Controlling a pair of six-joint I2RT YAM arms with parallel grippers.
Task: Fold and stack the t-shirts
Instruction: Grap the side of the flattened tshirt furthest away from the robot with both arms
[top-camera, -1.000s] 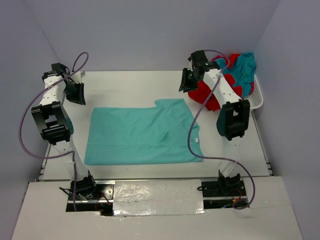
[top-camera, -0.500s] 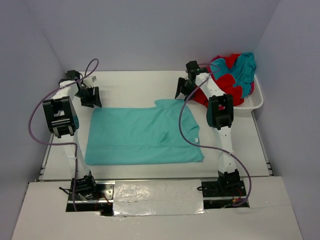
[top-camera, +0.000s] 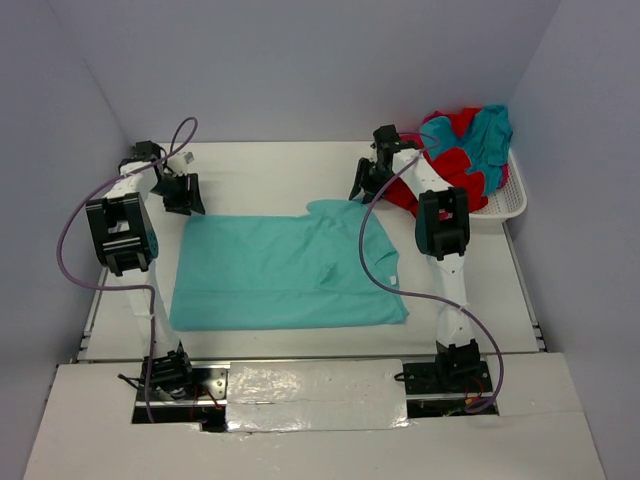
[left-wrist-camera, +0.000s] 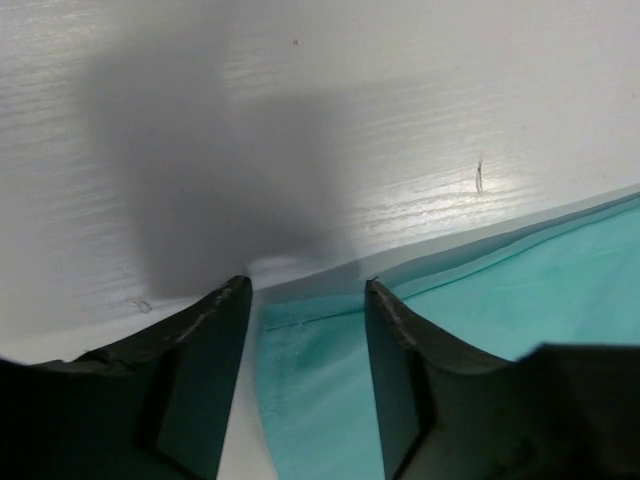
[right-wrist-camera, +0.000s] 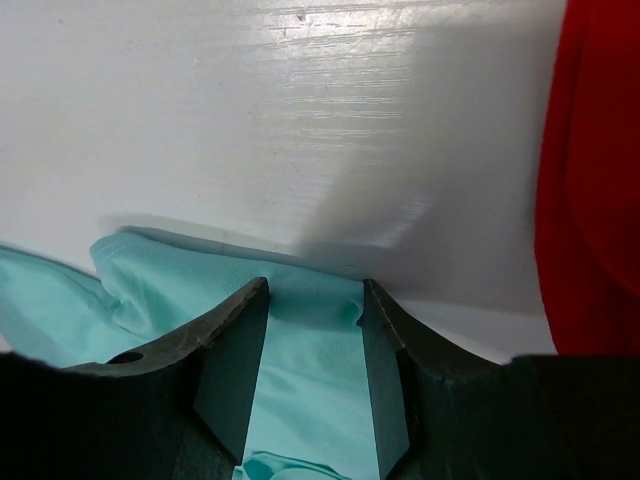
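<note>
A teal t-shirt (top-camera: 285, 270) lies spread flat on the white table. My left gripper (top-camera: 186, 200) is open and low over its far left corner; the corner hem (left-wrist-camera: 300, 330) lies between the fingers. My right gripper (top-camera: 362, 190) is open and low over the far right corner of the shirt; teal cloth (right-wrist-camera: 310, 350) lies between its fingers. More t-shirts, red (top-camera: 450, 165) and teal (top-camera: 490, 135), are piled in a heap at the far right. A red shirt edge (right-wrist-camera: 590, 170) shows in the right wrist view.
A white mesh basket (top-camera: 510, 195) holds the heap of shirts at the far right. The white table (top-camera: 270, 170) has bare surface behind the spread shirt. Purple-grey walls close the scene on three sides.
Both arms have swung inward and lowered from above the table's far corners down onto the teal shirt's two far corners. The shirt's far right corner has shifted slightly.
</note>
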